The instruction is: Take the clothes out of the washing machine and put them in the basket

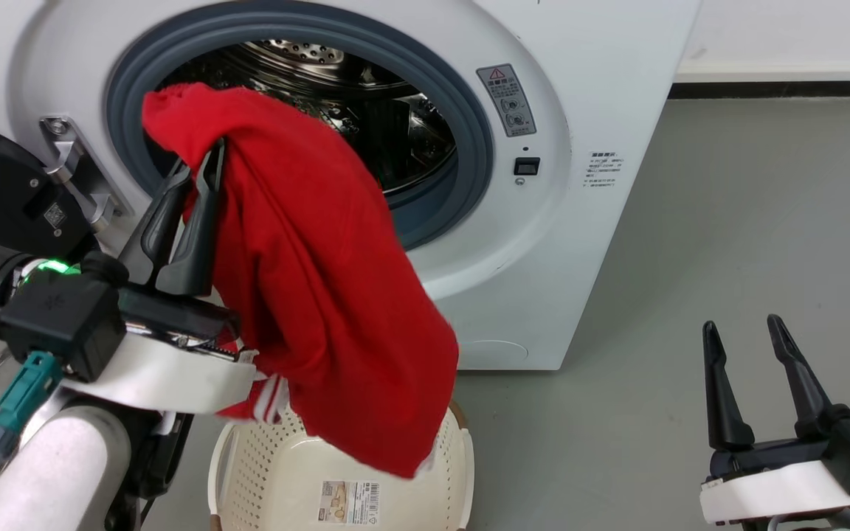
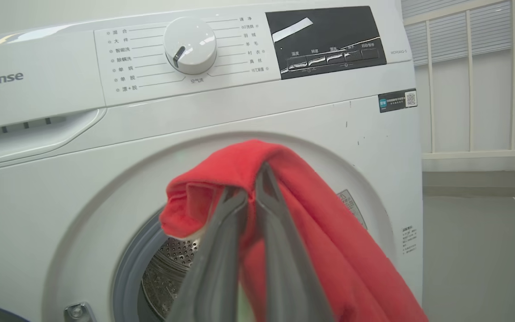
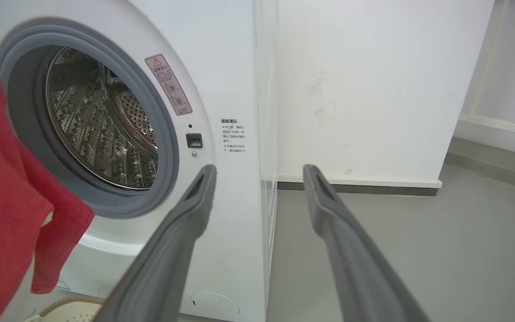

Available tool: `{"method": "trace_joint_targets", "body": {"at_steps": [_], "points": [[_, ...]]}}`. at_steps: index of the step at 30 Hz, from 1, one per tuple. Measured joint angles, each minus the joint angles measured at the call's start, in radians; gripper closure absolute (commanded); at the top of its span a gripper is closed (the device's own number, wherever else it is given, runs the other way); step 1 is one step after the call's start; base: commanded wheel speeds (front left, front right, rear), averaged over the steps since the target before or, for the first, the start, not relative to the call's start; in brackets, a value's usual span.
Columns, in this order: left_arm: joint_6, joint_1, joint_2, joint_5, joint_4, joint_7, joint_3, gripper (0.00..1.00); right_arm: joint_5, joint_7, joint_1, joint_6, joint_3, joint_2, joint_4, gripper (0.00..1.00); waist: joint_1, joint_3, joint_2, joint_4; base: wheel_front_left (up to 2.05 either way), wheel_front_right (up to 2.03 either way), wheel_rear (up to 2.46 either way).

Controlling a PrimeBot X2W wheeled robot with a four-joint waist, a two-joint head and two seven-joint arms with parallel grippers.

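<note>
Cream basket (image 1: 263, 472) waits nearest you, and your left gripper (image 1: 202, 158), fingers clamped on the red clothes (image 1: 322, 280), holds them high so the hem hangs over its far rim, likely for lowering. Your right gripper (image 1: 742, 324) rests aside, fingers wide; beyond, the washing machine (image 1: 543, 221) looks empty.

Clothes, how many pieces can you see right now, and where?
1. The red garment hangs from the shut left gripper before the washing machine's opening, its lower end over the basket. The visible drum holds none, though the garment hides part of it.
</note>
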Motion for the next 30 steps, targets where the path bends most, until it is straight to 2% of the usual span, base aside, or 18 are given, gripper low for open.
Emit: {"method": "trace_joint_targets", "body": {"at_steps": [9,17,24,30], "points": [[0.017,0.045,0.012,0.015,-0.07,0.023,-0.018,1.0,0.0,0.0,0.006,0.0,-0.001,0.0,0.001,0.0,0.0,-0.002,0.0,0.02,0.0,0.0,0.0],[0.017,0.111,0.005,0.008,-0.071,0.028,-0.064,1.0,0.0,0.0,0.005,0.0,-0.002,0.0,-0.001,0.0,0.0,0.014,0.0,0.029,0.0,0.0,0.0],[-0.002,0.171,-0.028,-0.007,0.014,0.006,-0.132,1.0,-0.01,0.0,-0.015,0.0,-0.01,0.0,-0.009,0.0,0.0001,0.054,0.0,0.03,0.0,0.0,0.0],[-0.055,0.207,-0.072,-0.037,0.181,-0.041,-0.194,1.0,-0.019,0.0,-0.049,0.0,-0.017,0.0,-0.02,0.0,0.0001,0.114,0.0,0.024,0.0,0.0,0.0]]}}
